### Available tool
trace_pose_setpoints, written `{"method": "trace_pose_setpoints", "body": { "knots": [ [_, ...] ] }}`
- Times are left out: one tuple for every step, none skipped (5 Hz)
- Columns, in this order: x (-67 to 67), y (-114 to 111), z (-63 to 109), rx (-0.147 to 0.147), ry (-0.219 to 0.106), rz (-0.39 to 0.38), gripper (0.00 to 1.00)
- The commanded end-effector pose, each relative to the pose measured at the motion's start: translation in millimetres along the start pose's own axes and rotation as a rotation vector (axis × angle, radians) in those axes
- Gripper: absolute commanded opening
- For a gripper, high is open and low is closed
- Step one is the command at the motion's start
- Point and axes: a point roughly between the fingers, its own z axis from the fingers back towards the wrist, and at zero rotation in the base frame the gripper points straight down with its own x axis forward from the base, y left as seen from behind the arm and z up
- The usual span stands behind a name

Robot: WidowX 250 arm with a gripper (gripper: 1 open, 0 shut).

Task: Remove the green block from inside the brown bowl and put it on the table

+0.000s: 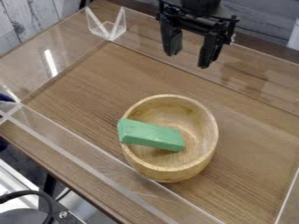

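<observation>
Block: the green block (pixel 152 136) is in the bowl, toward its left side, with its long side running from the left rim toward the middle.
Block's left end: covers part of the bowl's left rim in this view; whether it rests on the rim, I cannot tell.
Block's colour: plain medium green, the side facing the camera a little lighter than the top edge.
Bowl: the round, light tan bowl (pixel 198 156) stands upright on the near part of the table, its inside open to view and bare to the right of the block.
Gripper: the black gripper (pixel 191 51) is at the far side, well apart from bowl and block, its two fingers spread wide with nothing between them.
Table: brown wood grain, the table (pixel 93 87) runs under the bowl and on beyond it to the far side.
Clear wall: a see-through wall (pixel 73 143) edges the table on the near left.
Clear piece: a small see-through piece (pixel 107 24) is at the far left.
Cables: black cables (pixel 45 199) curve in the near left corner, outside the wall.
</observation>
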Motion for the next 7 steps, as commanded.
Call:
{"method": "trace_pose_setpoints", "body": {
  "knots": [
    [-2.8,1,-9.7,0.003,0.025,-0.007,1.00],
    [-12.7,4,-15.9,0.010,0.026,-0.045,1.00],
    [-28.5,5,-25.2,0.017,0.028,-0.093,1.00],
    [-39.6,10,-35.2,0.023,0.047,-0.118,1.00],
    [-47.7,14,-47.3,0.033,0.061,-0.160,1.00],
    [-50.6,18,-61.8,0.037,0.068,-0.167,1.00],
    [-49.4,20,-70.5,0.039,0.082,-0.168,1.00]
  ]
}}
